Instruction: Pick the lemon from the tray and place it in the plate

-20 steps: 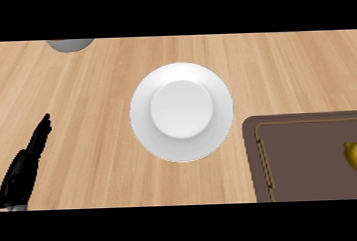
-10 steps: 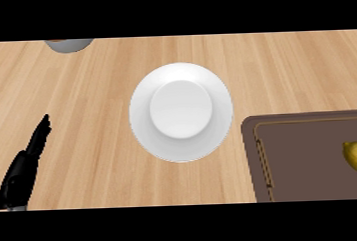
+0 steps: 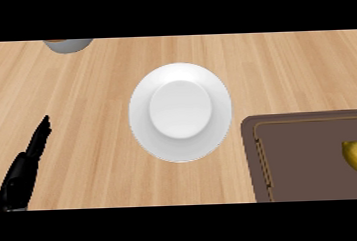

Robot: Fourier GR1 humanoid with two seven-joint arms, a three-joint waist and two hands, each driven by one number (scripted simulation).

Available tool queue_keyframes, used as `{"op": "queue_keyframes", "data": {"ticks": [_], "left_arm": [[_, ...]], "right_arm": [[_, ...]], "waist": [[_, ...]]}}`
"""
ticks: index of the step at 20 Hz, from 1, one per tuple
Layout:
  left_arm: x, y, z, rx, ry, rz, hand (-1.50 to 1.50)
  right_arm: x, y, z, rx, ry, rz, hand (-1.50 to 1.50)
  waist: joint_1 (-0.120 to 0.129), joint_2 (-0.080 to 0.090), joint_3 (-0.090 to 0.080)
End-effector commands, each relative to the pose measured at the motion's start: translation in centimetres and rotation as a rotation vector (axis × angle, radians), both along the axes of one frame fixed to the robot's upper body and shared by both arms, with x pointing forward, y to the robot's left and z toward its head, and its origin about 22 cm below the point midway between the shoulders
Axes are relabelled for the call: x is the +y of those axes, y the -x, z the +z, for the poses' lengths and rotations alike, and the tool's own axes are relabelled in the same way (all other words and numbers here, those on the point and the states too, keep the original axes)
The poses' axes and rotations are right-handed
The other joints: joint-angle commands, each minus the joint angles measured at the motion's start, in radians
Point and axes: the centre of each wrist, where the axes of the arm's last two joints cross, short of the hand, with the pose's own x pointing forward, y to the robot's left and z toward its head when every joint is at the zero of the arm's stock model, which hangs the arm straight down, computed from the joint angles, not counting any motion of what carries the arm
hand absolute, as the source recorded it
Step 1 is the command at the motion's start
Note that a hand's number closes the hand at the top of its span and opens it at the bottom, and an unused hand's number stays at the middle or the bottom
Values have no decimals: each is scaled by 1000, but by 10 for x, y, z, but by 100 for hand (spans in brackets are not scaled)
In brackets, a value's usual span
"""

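While nothing is held, the left hand [image 3: 24, 168] shows at the near-left edge of the counter, seen edge-on as a thin black shape. Its fingers [image 3: 41, 128] run straight and close together, pointing away toward the far side, tips slightly to the right of the palm. They close on nothing; whether they touch the wood below I cannot tell. The hand sits well apart from the plate, to the left of it and a bit nearer.

Right hand: only a tiny dark sliver at the right edge just above the tray's far corner, too small to identify, so I leave it as not seen.

White plate [image 3: 180, 112] lies in the middle of the counter [image 3: 283, 69], oval-looking, with a raised rim and a flatter centre. Nothing lies in it.

Brown tray [image 3: 301, 158] sits at the near right, with its left rim just right of the plate's near-right edge, close but not touching as far as I can see. It runs off the right and near edges of the view.

Lemon [image 3: 356, 156] is yellow, lying on the tray at its right side, cut off by the view's right edge, only its left part visible. Well apart from the plate.

Grey bowl-like object [image 3: 68, 44] at the far left, mostly cut off at the top; contents unclear.
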Motion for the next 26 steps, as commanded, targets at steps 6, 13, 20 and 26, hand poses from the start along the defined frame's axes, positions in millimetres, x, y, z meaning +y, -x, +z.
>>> {"op": "queue_keyframes", "data": {"ticks": [6, 13, 20, 26], "left_arm": [[24, -6, 9, -9, -3, 14, 0], [8, -5, 10, -9, -11, 3, 0], [-2, -1, 6, -8, 1, -31, 0], [-35, -31, 19, -73, 6, -213, 0]], "right_arm": [[-5, 26, -31, 7, -5, -3, -150], [24, -12, -49, -52, -59, 5, 150], [57, -47, -37, -136, 50, 150, 150], [125, -116, 66, -381, 364, 491, 150]], "waist": [[-5, 0, 0], [1, 0, 0], [41, 6, 2], [249, 59, 4]]}}
